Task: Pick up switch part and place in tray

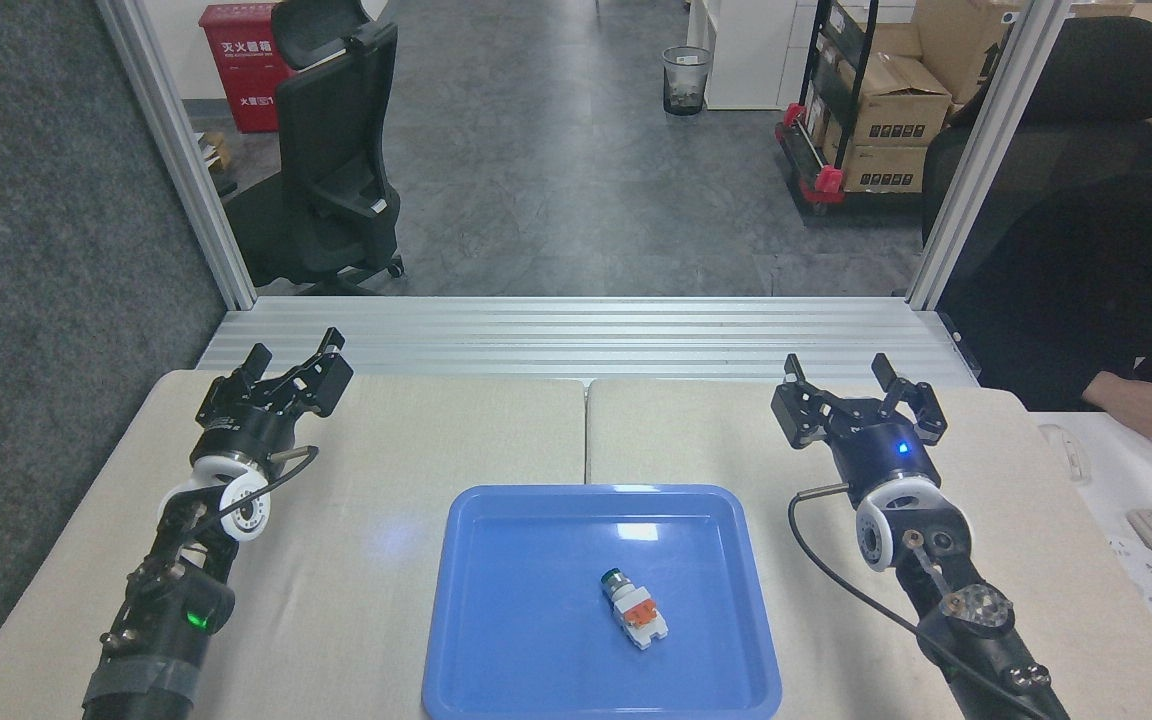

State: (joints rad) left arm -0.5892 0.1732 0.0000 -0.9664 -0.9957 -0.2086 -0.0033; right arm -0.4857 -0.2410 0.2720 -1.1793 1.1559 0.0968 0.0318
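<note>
Glossy blue plastic tray [496,640] on matt, cloth-like table [936,450].

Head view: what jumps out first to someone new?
The glossy blue tray at the near centre of the beige table, with the small white and orange switch part lying inside it, right of its middle. Two black arms flank it, the left hand and right hand both open and empty near the table's far edge.
</note>
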